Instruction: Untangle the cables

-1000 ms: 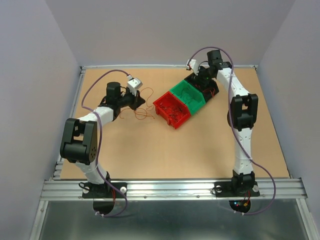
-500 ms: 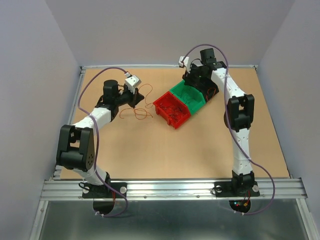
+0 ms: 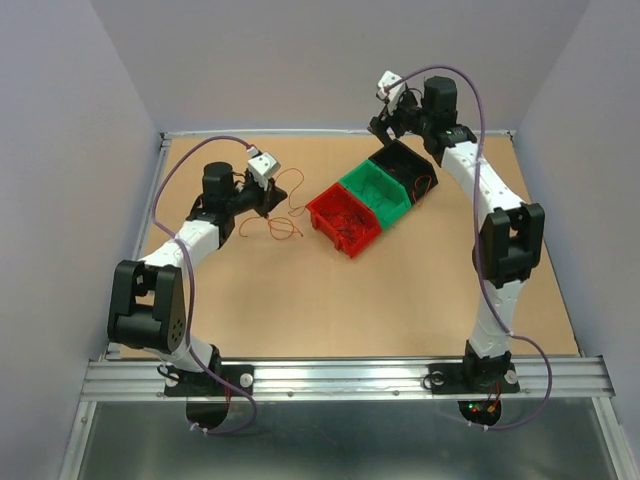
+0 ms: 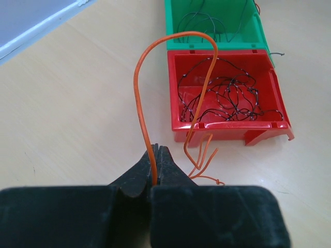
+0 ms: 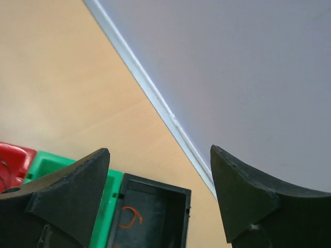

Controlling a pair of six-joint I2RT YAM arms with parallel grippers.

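Observation:
My left gripper (image 4: 156,152) is shut on a thin orange wire (image 4: 138,93) that arches up and over to the red bin (image 4: 277,126). In the top view the left gripper (image 3: 277,194) sits just left of the red bin, beside a small tangle of red and orange wires (image 3: 283,228). The red bin (image 3: 322,210) holds several curly black wires (image 4: 227,95). The green bin (image 4: 173,20) holds a few dark wires. My right gripper (image 5: 160,160) is open and empty, raised above the black bin (image 5: 155,206), which holds an orange wire (image 5: 126,217).
The three bins stand in a diagonal row: red, green (image 3: 398,205), black (image 3: 421,170). The back wall edge (image 5: 155,98) runs close behind the black bin. Side walls enclose the table.
My right gripper has lifted up and back from the black bin, toward the back wall. My left arm has risen a little, holding the wire.

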